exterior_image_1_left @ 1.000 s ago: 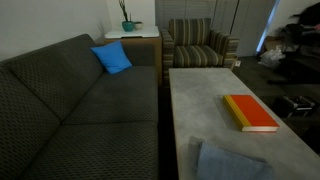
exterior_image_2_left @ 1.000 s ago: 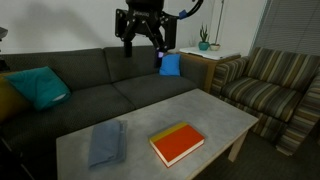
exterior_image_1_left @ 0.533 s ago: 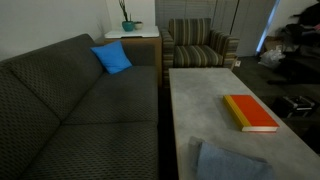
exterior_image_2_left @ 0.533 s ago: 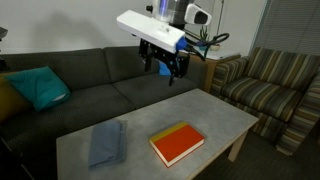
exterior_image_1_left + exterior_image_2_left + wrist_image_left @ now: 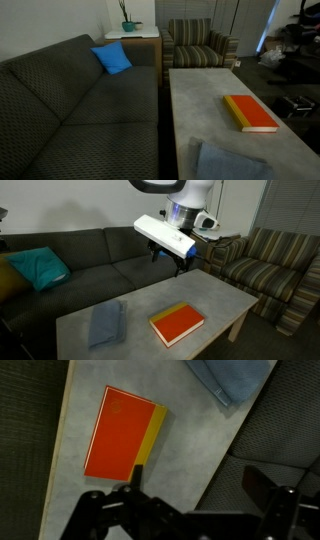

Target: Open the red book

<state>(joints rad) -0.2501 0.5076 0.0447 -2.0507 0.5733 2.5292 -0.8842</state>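
The red book [image 5: 249, 113] lies flat and closed on the grey coffee table [image 5: 205, 100], its yellow strip along one long edge. It also shows in an exterior view [image 5: 177, 323] and in the wrist view [image 5: 122, 433]. My gripper [image 5: 168, 254] hangs in the air above the table's far edge, near the sofa, well clear of the book. In the wrist view the two fingers [image 5: 197, 482] stand wide apart with nothing between them, over the table edge and sofa cushion.
A folded grey-blue cloth [image 5: 105, 322] lies on the table beside the book. A dark sofa [image 5: 100, 265] with a blue cushion [image 5: 112, 58] and a teal cushion [image 5: 38, 266] runs along the table. A striped armchair [image 5: 265, 268] stands at the table's end.
The arm has swung down and across from above the sofa toward the table's far edge. The book and cloth have not moved.
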